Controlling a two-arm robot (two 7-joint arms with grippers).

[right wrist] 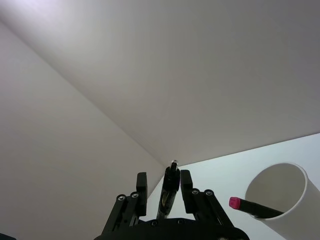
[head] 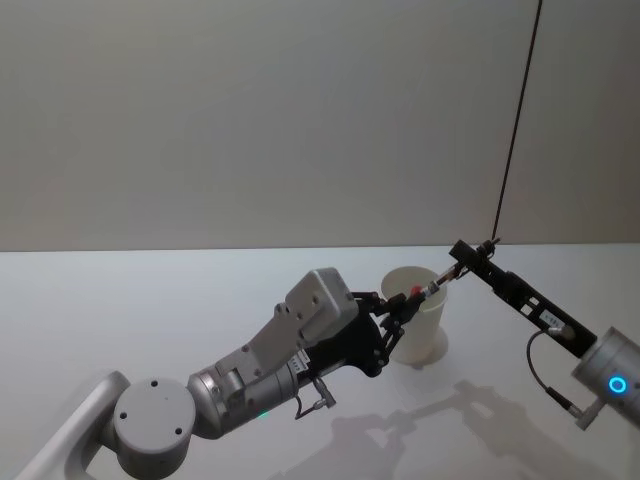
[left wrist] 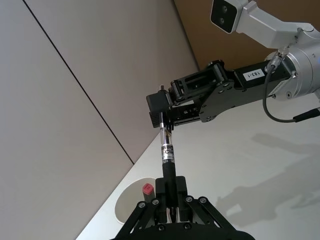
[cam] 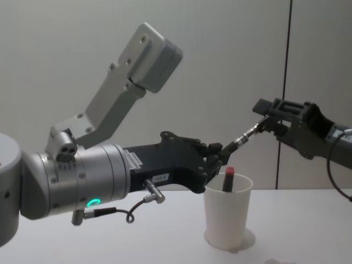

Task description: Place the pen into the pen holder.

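A black and silver pen slants in the air just above the pen holder, a white paper cup standing on the table. My left gripper is shut on the pen's lower end, beside the cup's rim. My right gripper is at the pen's upper end. In the right wrist view its fingers stand on either side of the pen with a gap, open.
A second pen with a red cap stands inside the cup. The white table runs back to a plain wall. A dark seam runs down the wall behind the right arm.
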